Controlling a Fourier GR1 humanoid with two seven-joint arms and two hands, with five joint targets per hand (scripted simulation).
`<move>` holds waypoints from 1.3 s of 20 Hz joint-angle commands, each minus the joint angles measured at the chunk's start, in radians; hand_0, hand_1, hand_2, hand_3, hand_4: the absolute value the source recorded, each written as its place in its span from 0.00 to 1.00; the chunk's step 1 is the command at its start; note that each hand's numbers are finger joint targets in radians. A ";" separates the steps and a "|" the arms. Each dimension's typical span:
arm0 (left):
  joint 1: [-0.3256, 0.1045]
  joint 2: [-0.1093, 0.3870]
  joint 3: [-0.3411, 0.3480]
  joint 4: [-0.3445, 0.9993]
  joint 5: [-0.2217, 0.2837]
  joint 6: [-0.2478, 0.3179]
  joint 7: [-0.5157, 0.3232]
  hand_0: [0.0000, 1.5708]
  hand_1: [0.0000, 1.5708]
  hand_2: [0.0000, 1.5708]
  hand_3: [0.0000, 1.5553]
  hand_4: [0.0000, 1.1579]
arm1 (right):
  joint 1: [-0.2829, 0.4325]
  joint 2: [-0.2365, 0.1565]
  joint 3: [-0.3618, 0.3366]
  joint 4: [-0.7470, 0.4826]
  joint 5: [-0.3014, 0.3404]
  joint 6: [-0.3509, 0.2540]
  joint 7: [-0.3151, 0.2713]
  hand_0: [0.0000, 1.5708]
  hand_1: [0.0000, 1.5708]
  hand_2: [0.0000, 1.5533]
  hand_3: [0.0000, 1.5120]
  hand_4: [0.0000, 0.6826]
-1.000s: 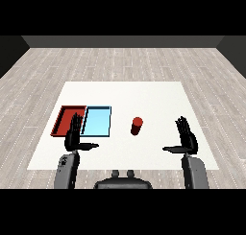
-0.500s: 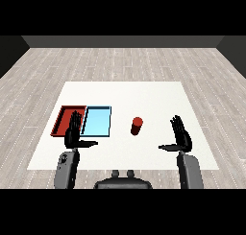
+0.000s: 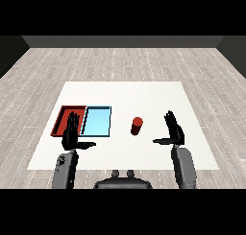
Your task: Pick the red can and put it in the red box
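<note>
A red can (image 3: 137, 125) stands upright on the white table (image 3: 144, 95), right of the two trays. The red tray (image 3: 64, 115) lies at the left, partly hidden by my left hand (image 3: 71, 133), which is open with straight fingers and the thumb pointing inward. The light blue tray (image 3: 97, 121) lies right beside the red one. My right hand (image 3: 174, 131) is open too, fingers up, thumb pointing left toward the can, a short gap to the can's right and slightly nearer to me. Neither hand touches anything.
Grey wood-plank floor (image 3: 125, 61) surrounds the table. Bare white tabletop stretches behind the can and on the far right.
My right hand has drifted left toward the red can. The left hand has shifted slightly left; the can and the trays stay where they were.
</note>
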 commanded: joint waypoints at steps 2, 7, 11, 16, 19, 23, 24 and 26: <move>-0.110 0.020 0.046 0.104 0.043 -0.016 0.009 0.00 0.00 0.00 0.00 0.00 | -0.049 0.043 0.016 -0.023 -0.050 -0.028 0.119 0.00 0.00 0.00 0.00 0.00; 0.001 -0.012 -0.009 -0.025 -0.009 0.020 0.014 0.00 0.00 0.00 0.00 0.00 | -0.083 0.055 0.008 0.120 -0.063 -0.015 0.049 0.00 0.00 0.00 0.00 0.00; -0.015 -0.023 -0.007 0.037 -0.024 0.031 -0.035 0.00 0.00 0.00 0.00 0.00 | -0.114 0.118 0.079 0.124 -0.024 -0.103 0.038 0.00 0.00 0.00 0.00 0.00; -0.056 0.001 0.014 0.042 0.009 0.016 0.011 0.00 0.00 0.00 0.00 0.00 | -0.150 0.118 0.057 0.266 -0.021 -0.082 -0.036 0.00 0.00 0.00 0.00 0.00; 0.006 -0.004 0.002 0.010 0.017 -0.005 -0.017 0.00 0.00 0.00 0.00 0.00 | -0.154 0.096 0.054 0.271 -0.065 -0.038 -0.025 0.00 0.00 0.00 0.00 0.00; -0.028 0.012 0.026 0.044 0.024 -0.012 -0.037 0.00 0.00 0.00 0.00 0.00 | -0.191 0.090 0.046 0.374 -0.081 -0.039 -0.076 0.00 0.00 0.00 0.00 0.00; -0.011 0.001 0.009 0.038 0.008 0.002 -0.020 0.00 0.00 0.00 0.00 0.00 | -0.143 0.119 0.139 0.345 -0.095 -0.106 -0.105 0.00 0.00 0.00 0.00 0.00; 0.002 -0.004 -0.016 -0.069 0.007 0.020 0.062 0.00 0.00 0.00 0.00 0.00 | -0.217 0.119 0.219 0.433 -0.120 -0.194 -0.141 0.00 0.00 0.00 0.00 0.00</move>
